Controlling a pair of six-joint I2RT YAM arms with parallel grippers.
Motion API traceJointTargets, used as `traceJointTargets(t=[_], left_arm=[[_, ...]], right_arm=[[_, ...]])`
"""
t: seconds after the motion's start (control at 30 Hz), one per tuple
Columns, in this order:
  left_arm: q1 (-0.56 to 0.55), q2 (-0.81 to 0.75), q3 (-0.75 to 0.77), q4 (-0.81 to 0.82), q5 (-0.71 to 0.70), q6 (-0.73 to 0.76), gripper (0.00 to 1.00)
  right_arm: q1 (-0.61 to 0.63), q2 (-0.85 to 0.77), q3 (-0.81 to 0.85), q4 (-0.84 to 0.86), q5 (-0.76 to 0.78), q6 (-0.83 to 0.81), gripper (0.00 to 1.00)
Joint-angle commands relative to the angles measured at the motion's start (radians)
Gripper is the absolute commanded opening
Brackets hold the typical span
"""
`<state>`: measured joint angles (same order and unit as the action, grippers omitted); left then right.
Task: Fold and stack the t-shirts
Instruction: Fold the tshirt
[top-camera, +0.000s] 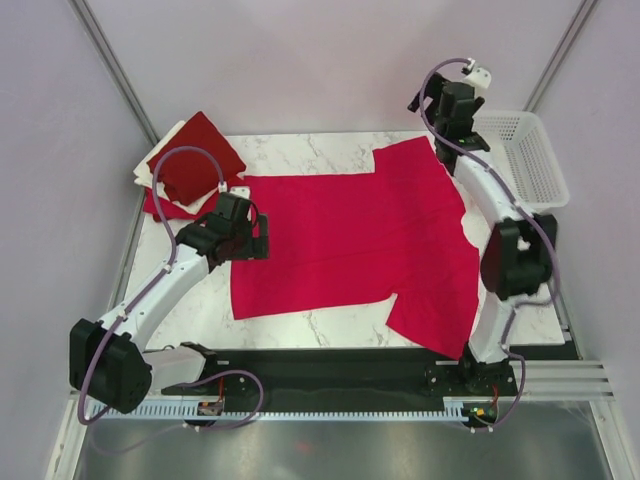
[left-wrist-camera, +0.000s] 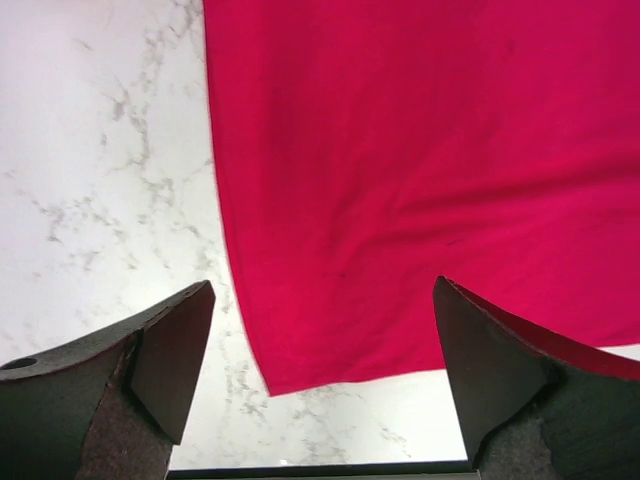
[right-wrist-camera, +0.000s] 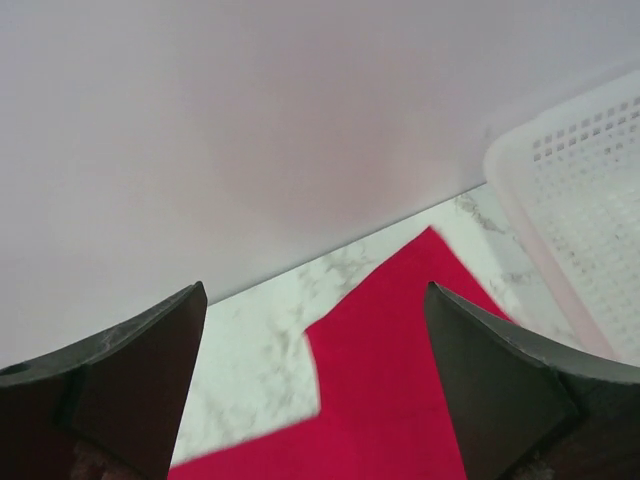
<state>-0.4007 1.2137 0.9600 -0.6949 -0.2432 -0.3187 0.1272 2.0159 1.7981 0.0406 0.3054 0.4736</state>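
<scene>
A bright crimson t-shirt (top-camera: 350, 235) lies spread flat across the middle of the marble table. Its hem faces left and its sleeves point to the far and near right. My left gripper (top-camera: 258, 238) is open and empty over the shirt's left hem edge; the left wrist view shows the hem corner (left-wrist-camera: 290, 375) between the fingers. My right gripper (top-camera: 452, 150) is open and empty above the far sleeve (right-wrist-camera: 420, 330). A stack of folded shirts (top-camera: 190, 165), dark red on cream on red, sits at the far left corner.
A white lattice basket (top-camera: 530, 155) stands at the far right, also in the right wrist view (right-wrist-camera: 580, 200). Grey walls enclose the table on three sides. A black rail (top-camera: 330, 370) runs along the near edge.
</scene>
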Motion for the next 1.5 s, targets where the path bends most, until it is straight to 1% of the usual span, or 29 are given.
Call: traceJointTargets(t=[0.0, 0.03, 0.07, 0.1, 0.13, 0.17, 0.2, 0.23, 0.27, 0.3, 0.37, 0.43, 0.57, 0.63, 0.73, 0.93, 1.0, 1.03, 1.1, 1.17, 1.23, 1.27, 1.33, 1.4, 1.47], left_arm=[[0.0, -0.071, -0.012, 0.005, 0.111, -0.151, 0.99], [0.0, -0.112, -0.035, 0.0, 0.14, -0.193, 1.0], [0.002, -0.127, -0.061, -0.009, 0.166, -0.239, 1.0], [0.002, -0.141, -0.116, -0.024, 0.166, -0.337, 1.0], [0.002, -0.175, -0.145, -0.041, 0.166, -0.385, 1.0], [0.003, -0.195, -0.177, -0.054, 0.171, -0.428, 1.0], [0.014, -0.227, -0.257, -0.052, 0.182, -0.507, 1.0], [0.022, -0.258, -0.298, -0.051, 0.192, -0.543, 1.0], [0.028, -0.332, -0.335, -0.049, 0.194, -0.572, 0.98], [0.031, -0.367, -0.392, -0.051, 0.185, -0.614, 0.97], [0.031, -0.448, -0.426, -0.051, 0.153, -0.646, 0.96], [0.039, -0.468, -0.429, -0.063, 0.134, -0.69, 0.95], [0.043, -0.434, -0.448, -0.071, 0.079, -0.76, 0.9], [0.043, -0.402, -0.466, -0.069, 0.062, -0.778, 0.88], [0.043, -0.364, -0.49, -0.071, 0.01, -0.767, 0.82], [0.043, -0.324, -0.506, -0.06, -0.042, -0.781, 0.81], [0.043, -0.321, -0.517, -0.043, -0.06, -0.789, 0.8], [0.043, -0.322, -0.52, -0.037, -0.065, -0.789, 0.77], [0.042, -0.325, -0.53, 0.007, -0.065, -0.78, 0.76], [0.042, -0.312, -0.544, 0.038, -0.065, -0.77, 0.69], [0.042, -0.29, -0.549, 0.086, -0.054, -0.764, 0.63], [0.042, -0.277, -0.555, 0.1, -0.038, -0.761, 0.56], [0.042, -0.232, -0.558, 0.146, -0.018, -0.757, 0.5], [0.042, -0.191, -0.555, 0.176, -0.019, -0.749, 0.47], [0.042, -0.174, -0.544, 0.189, -0.019, -0.737, 0.32]], right_arm=[[0.051, -0.345, -0.214, -0.149, 0.106, 0.02, 0.98], [0.051, -0.405, -0.346, -0.177, 0.1, 0.07, 0.98], [0.051, -0.521, -0.412, -0.195, 0.056, 0.089, 0.98], [0.051, -0.575, -0.474, -0.215, 0.003, 0.091, 0.98], [0.049, -0.623, -0.579, -0.229, -0.037, 0.089, 0.98], [0.052, -0.711, -0.624, -0.249, -0.064, 0.105, 0.98], [0.051, -0.755, -0.669, -0.281, -0.115, 0.117, 0.98], [0.052, -0.794, -0.753, -0.289, -0.141, 0.128, 0.98], [0.055, -0.869, -0.788, -0.294, -0.17, 0.14, 0.98], [0.058, -0.905, -0.821, -0.309, -0.211, 0.14, 0.98], [0.077, -0.994, -0.879, -0.34, -0.239, 0.137, 0.98], [0.088, -1.045, -0.917, -0.396, -0.264, 0.131, 0.98], [0.095, -1.169, -0.985, -0.487, -0.27, 0.148, 0.98], [0.094, -1.201, -1.029, -0.534, -0.253, 0.151, 0.98], [0.094, -1.243, -1.069, -0.576, -0.247, 0.143, 0.98], [0.095, -1.232, -1.091, -0.579, -0.275, 0.129, 0.98], [0.094, -1.226, -1.091, -0.573, -0.278, 0.123, 0.98], [0.092, -1.221, -1.091, -0.573, -0.279, 0.12, 0.98], [0.094, -1.218, -1.094, -0.573, -0.278, 0.114, 0.98], [0.094, -1.229, -1.099, -0.593, -0.267, 0.121, 0.98], [0.094, -1.258, -1.112, -0.616, -0.206, 0.143, 0.98], [0.094, -1.27, -1.117, -0.651, -0.174, 0.157, 0.98], [0.094, -1.302, -1.112, -0.686, -0.106, 0.194, 0.98], [0.092, -1.322, -1.099, -0.731, -0.085, 0.212, 0.98], [0.094, -1.339, -1.094, -0.781, -0.06, 0.258, 0.98]])
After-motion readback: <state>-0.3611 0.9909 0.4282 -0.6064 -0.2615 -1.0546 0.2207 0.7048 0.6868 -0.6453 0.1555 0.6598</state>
